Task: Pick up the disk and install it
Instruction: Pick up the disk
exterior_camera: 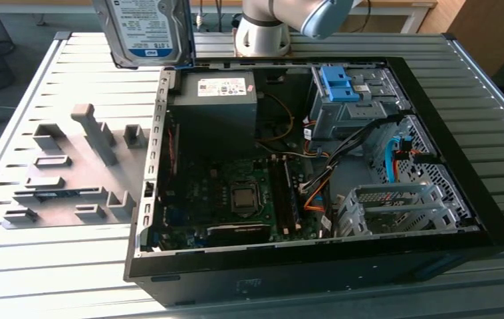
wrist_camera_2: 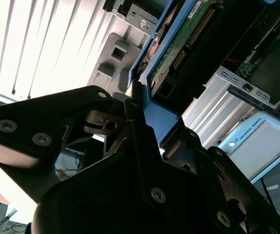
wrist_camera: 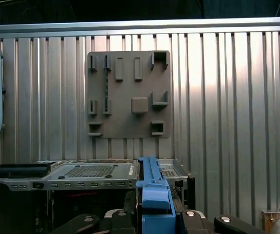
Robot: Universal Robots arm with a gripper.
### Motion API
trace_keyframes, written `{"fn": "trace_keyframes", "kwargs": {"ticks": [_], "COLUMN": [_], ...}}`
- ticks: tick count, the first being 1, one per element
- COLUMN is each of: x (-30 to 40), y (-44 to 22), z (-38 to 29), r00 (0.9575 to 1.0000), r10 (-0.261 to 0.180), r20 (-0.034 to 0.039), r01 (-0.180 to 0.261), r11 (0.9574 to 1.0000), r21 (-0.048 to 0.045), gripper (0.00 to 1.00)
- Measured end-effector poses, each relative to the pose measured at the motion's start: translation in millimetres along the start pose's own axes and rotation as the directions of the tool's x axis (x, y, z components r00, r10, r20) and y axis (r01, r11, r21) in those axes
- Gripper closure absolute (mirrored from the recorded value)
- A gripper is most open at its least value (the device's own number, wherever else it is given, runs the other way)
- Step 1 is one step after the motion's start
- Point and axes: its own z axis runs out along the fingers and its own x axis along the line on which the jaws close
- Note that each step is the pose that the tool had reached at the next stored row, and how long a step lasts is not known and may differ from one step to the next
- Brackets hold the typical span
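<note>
The disk [exterior_camera: 145, 30], a silver drive with a white-and-blue label in a blue bracket, hangs upright in the air above the table's far side, just off the open computer case's far corner on the exterior view's left. In the second wrist view my gripper [wrist_camera_2: 141, 103] is shut on the disk's blue bracket [wrist_camera_2: 160, 119], with the drive's green circuit board [wrist_camera_2: 189, 36] facing the camera. The first wrist view shows the bracket's edge [wrist_camera: 153, 192] held between the black fingers [wrist_camera: 123, 214].
The open computer case [exterior_camera: 465, 219] lies on the slatted metal table. It holds a grey power supply [exterior_camera: 215, 100], a drive bay with a blue bracket [exterior_camera: 339, 83] and a metal drive cage [exterior_camera: 394, 206]. A grey fixture plate [exterior_camera: 66, 173] lies beside the case.
</note>
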Motion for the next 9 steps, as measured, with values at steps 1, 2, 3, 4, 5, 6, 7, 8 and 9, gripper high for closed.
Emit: {"fn": "trace_keyframes", "kwargs": {"ticks": [1,2,3,4,5,6,7,8,9], "x": [0.0,0.0,0.0,0.0,0.0,0.0,0.0,0.0,0.0], "y": [-0.3,-0.6,-1.0,-1.3,-1.6,-1.9,-2.2,-2.5,-2.7], "z": [0.0,0.0,0.0,0.0,0.0,0.0,0.0,0.0,0.0], "r00": [1.0000,1.0000,1.0000,1.0000,1.0000,1.0000,1.0000,1.0000,1.0000], "r10": [0.000,0.000,0.000,0.000,0.000,0.000,0.000,0.000,0.000], "r20": [0.0000,0.0000,0.0001,0.0000,0.0000,0.0000,0.0000,0.0000,0.0001], "r01": [0.000,0.000,0.000,0.000,0.000,0.000,0.000,0.000,0.000], "r11": [1.0000,1.0000,1.0000,1.0000,1.0000,1.0000,1.0000,1.0000,1.0000], "r21": [0.0000,0.0001,0.0000,0.0000,0.0000,0.0000,0.0000,0.0000,0.0000], "gripper": [0.64,0.64,0.64,0.64,0.64,0.64,0.64,0.64,0.64]}}
